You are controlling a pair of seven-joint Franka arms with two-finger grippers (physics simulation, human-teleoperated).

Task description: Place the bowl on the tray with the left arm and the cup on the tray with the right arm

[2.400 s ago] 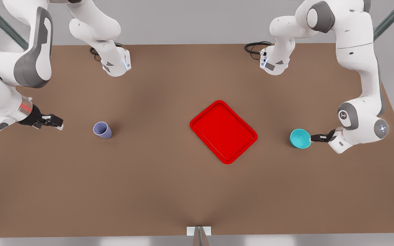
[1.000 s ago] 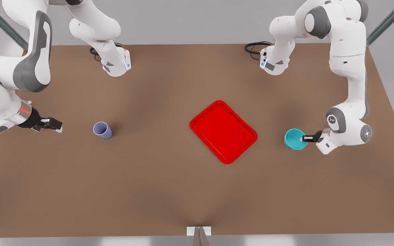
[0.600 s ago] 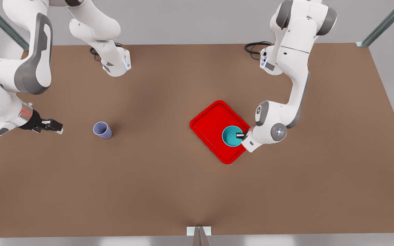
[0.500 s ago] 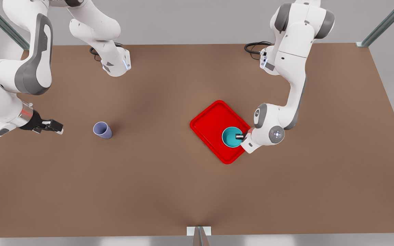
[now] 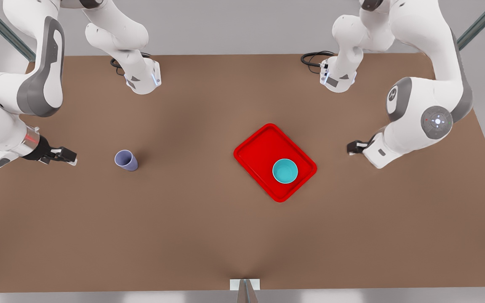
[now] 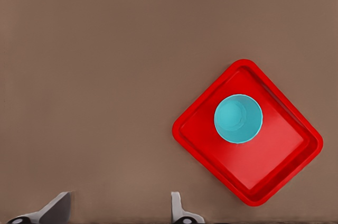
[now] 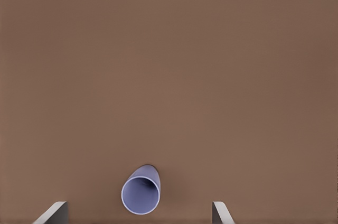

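On tray (image 5: 263, 145): bowl (image 5: 285, 171) sits free, bowl step looks done. Left gripper (image 5: 353, 147) off to the front view's right, fingers open, empty. Cup (image 5: 126, 160) on counter (image 5: 209, 235). Right gripper (image 5: 66, 155) nearby, open; next it closes in on cup.

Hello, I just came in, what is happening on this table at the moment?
Two robot arms are loading a red tray. The teal bowl already sits on it, and the left gripper, jaws open, is off to the front view's right of the tray, holding nothing. The lavender cup stands on the table. The right gripper, jaws open, waits beside it without touching.
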